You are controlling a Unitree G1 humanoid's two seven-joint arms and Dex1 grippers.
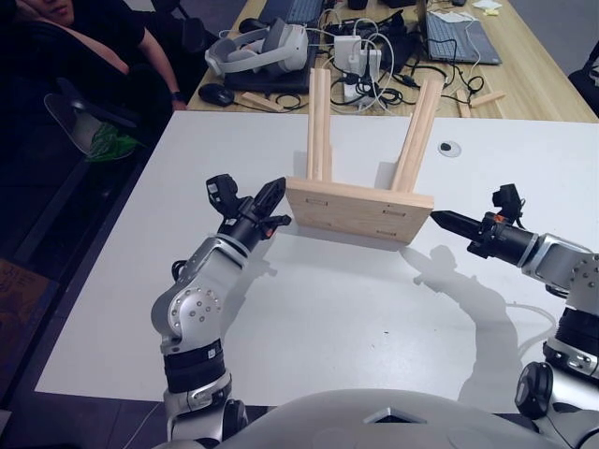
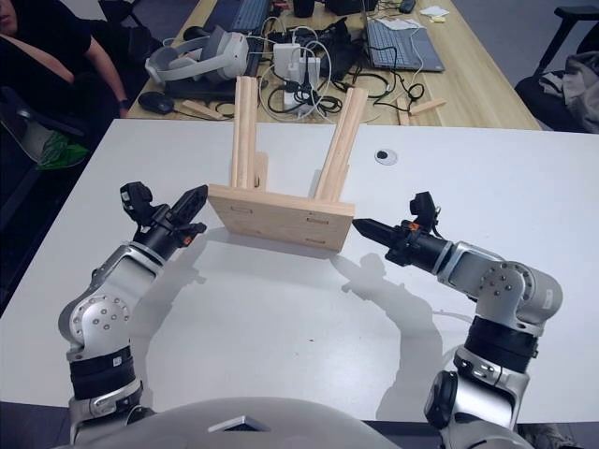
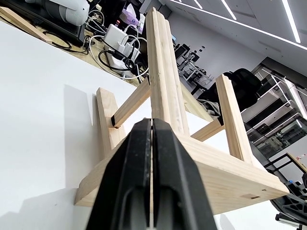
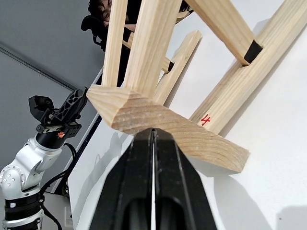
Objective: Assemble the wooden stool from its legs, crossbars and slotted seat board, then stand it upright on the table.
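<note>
The wooden stool lies on its side on the white table (image 1: 309,309). Its slotted seat board (image 1: 360,210) stands on edge and faces me, and its legs (image 1: 318,122) point away, joined by crossbars (image 3: 132,101). My left gripper (image 1: 274,195) is shut with nothing in it, its tip right at the seat's left edge. My right gripper (image 1: 440,220) is shut and empty too, pointing at the seat's right edge. In the wrist views the left gripper (image 3: 152,125) and the right gripper (image 4: 153,134) each sit against the board's rim. I cannot tell whether either one touches the board.
A wooden desk (image 1: 533,84) behind the table carries a headset (image 1: 257,49), a laptop (image 1: 459,37), a mouse (image 1: 216,94), cables and loose wooden pieces (image 1: 260,101). A round cable port (image 1: 450,148) is set in the table right of the stool.
</note>
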